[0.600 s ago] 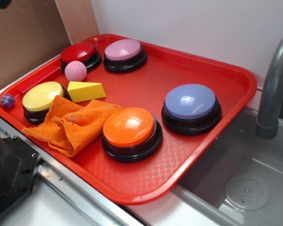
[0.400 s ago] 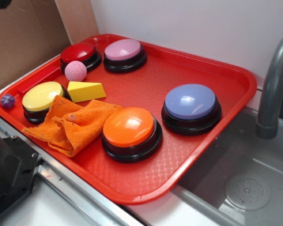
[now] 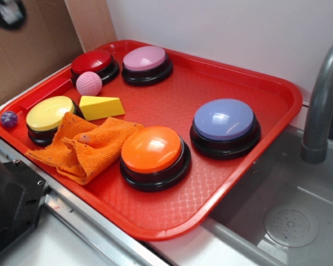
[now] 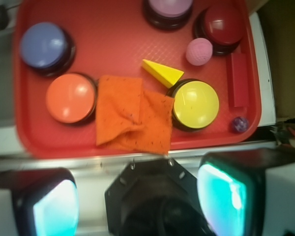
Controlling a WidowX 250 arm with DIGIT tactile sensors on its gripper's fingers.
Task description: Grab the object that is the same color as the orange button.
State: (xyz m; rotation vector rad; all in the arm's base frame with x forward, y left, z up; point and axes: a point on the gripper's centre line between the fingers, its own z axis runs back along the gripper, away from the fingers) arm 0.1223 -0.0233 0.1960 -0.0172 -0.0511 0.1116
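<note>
The orange woven cloth (image 3: pixel 86 147) lies crumpled on the red tray (image 3: pixel 255 160), between the yellow button and the domed orange button (image 3: pixel 152 149), touching both. In the wrist view the cloth (image 4: pixel 132 115) lies near the centre, with the orange button (image 4: pixel 70 97) to its left. My gripper (image 3: pixel 8 12) is a dark blur at the top left corner of the exterior view, high above the tray's left end. In the wrist view my gripper (image 4: pixel 137 201) is open and empty, its two teal pads (image 4: pixel 221 196) wide apart, over the counter edge in front of the cloth.
Also on the tray are a yellow button (image 3: pixel 49 113), red button (image 3: pixel 93 62), pink button (image 3: pixel 145 59), lilac-blue button (image 3: pixel 224 119), pink ball (image 3: pixel 89 83), yellow wedge (image 3: pixel 101 107), small purple ball (image 3: pixel 9 118) and red block (image 4: pixel 237 78). A grey faucet (image 3: pixel 322 100) and sink stand at the right. A black device (image 3: pixel 11 205) sits at the front left.
My gripper has come further into the top left corner of the exterior view. Nothing on the tray has moved.
</note>
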